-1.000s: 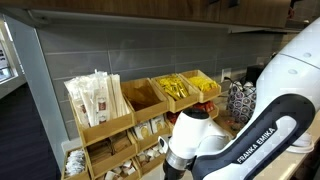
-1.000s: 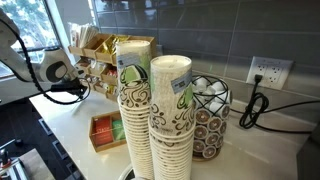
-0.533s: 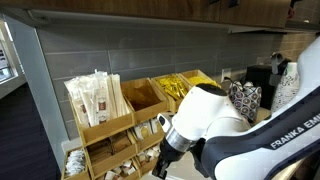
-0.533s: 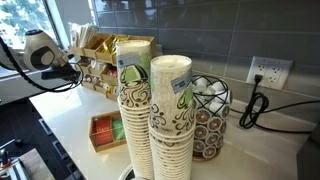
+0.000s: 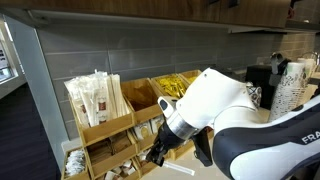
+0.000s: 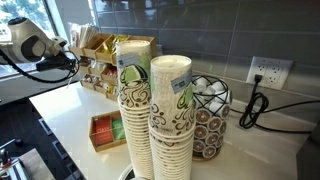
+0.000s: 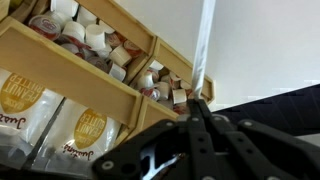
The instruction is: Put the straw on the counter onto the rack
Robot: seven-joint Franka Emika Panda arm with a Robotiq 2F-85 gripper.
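The white arm (image 5: 235, 110) is reaching in from 4 o'clock in an exterior view, its wrist bending down toward 8 o'clock. The dark tool (image 5: 160, 153) is hanging at its end. In the wrist view, its black fingers (image 7: 216, 126) are pinching together on a thin straw (image 7: 203, 50), which is pointing to 12 o'clock.

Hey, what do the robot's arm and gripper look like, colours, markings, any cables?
The arm is glossy white with rounded shells and a black band carrying white capitals starting FRA; the rest is cut off. The gripper is black, with slim dark fingers in the wrist view. Black cables loop beside the arm in an exterior view.
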